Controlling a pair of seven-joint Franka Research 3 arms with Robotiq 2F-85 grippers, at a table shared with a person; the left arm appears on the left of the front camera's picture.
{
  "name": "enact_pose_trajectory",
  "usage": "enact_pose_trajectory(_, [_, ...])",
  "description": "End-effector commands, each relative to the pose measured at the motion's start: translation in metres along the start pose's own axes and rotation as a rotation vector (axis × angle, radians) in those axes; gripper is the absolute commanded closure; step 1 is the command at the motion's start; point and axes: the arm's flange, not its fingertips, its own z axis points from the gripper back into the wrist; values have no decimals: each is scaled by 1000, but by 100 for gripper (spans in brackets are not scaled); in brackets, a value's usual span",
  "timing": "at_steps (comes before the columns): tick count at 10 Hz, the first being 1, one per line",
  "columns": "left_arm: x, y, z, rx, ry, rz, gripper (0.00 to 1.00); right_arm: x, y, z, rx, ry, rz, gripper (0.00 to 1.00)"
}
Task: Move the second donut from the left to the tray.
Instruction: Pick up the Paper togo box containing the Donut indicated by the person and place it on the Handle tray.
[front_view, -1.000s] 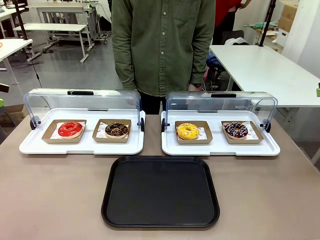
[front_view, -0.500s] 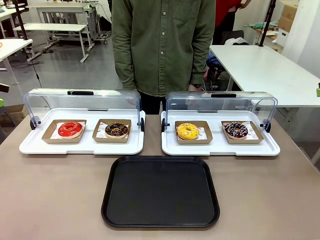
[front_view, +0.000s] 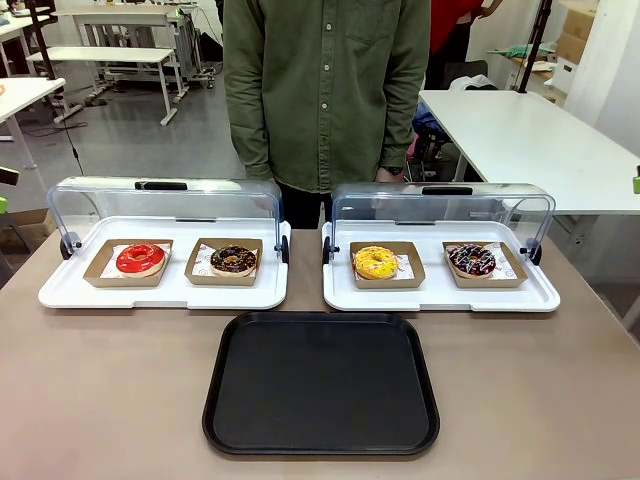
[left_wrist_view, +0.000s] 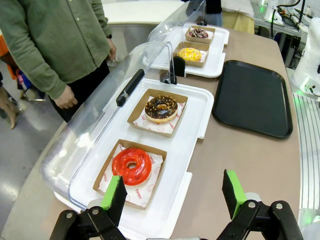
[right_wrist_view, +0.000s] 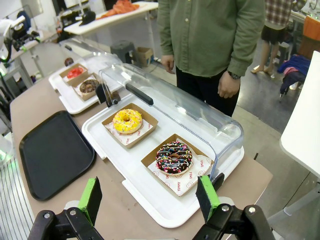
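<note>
A: State of left gripper (left_wrist_view: 174, 194)?
B: Spread fully wide, gripping nothing, touching nothing. Hovering over the near end of the left display tray (left_wrist_view: 187, 132).
A: Reason for lids up?
B: Clear lid (left_wrist_view: 95, 125) swung back, likely for open access from the gripper's side. One cardboard holder (left_wrist_view: 141, 103) per donut, probably something firm for the pads to pinch instead of glaze.
A: Target?
B: Not the red donut (left_wrist_view: 131, 165) just ahead of the left gripper. Wanted: second donut from the left (left_wrist_view: 161, 108), chocolate glaze, one holder farther ahead on the same white tray, untouched.
A: Destination?
B: Black tray (left_wrist_view: 252, 97), bare, ahead and to the right of that gripper, flat on the table (left_wrist_view: 235, 160), just beside the display trays. Short carry, presumably.
A: And right gripper (right_wrist_view: 149, 197)?
B: Also wide apart, holding nothing. Sprinkled donut (right_wrist_view: 174, 157) just ahead of it, yellow donut (right_wrist_view: 127, 120) beyond.
</note>
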Motion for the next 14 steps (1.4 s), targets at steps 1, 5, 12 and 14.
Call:
enact_pose_trajectory(1, [1, 1, 2, -9, 3, -3, 0, 2, 0, -1, 4, -8, 5, 0])
enact_pose_trajectory(5, [1, 1, 2, -9, 3, -3, 0, 2, 0, -1, 4, -8, 5, 0])
enact_pose_trajectory(12, [1, 1, 2, -9, 3, -3, 0, 2, 0, -1, 4, -8, 5, 0])
enact_pose_trajectory(14, [1, 1, 2, -9, 3, -3, 0, 2, 0, -1, 4, -8, 5, 0])
